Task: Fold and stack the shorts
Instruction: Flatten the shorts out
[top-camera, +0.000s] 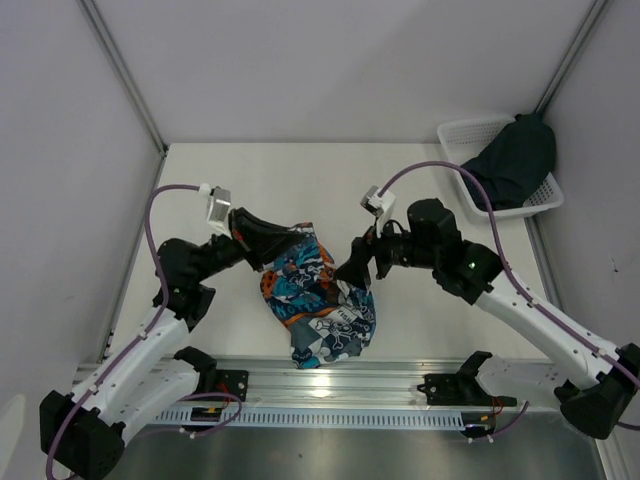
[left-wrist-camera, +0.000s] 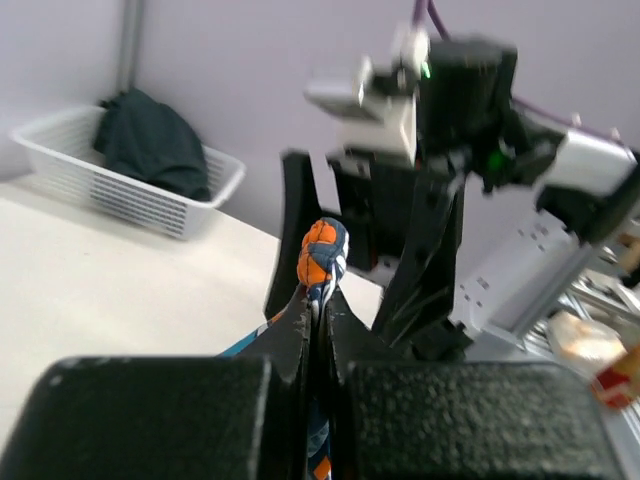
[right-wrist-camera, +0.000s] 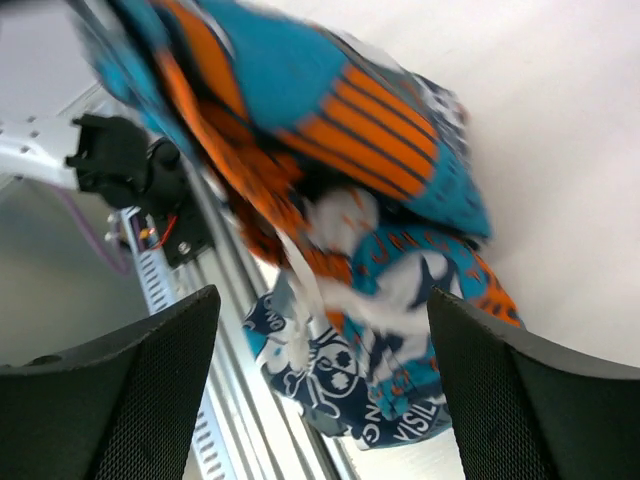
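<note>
The printed shorts (top-camera: 318, 300), orange, teal, white and navy with lettering, are bunched at the table's near middle, their lower end over the metal rail. My left gripper (top-camera: 285, 238) is shut on their upper edge; in the left wrist view a fold of the print (left-wrist-camera: 323, 255) sticks out between the closed fingertips (left-wrist-camera: 300, 330). My right gripper (top-camera: 352, 268) is open beside the shorts' right edge. In the right wrist view the shorts (right-wrist-camera: 350, 230) hang in front of its wide-open fingers (right-wrist-camera: 120, 390), untouched. The plain dark shorts (top-camera: 515, 158) lie heaped in the basket.
A white mesh basket (top-camera: 470, 135) stands at the back right corner, also in the left wrist view (left-wrist-camera: 120, 200). A metal rail (top-camera: 400, 385) runs along the table's near edge. White walls close the table on the left, back and right.
</note>
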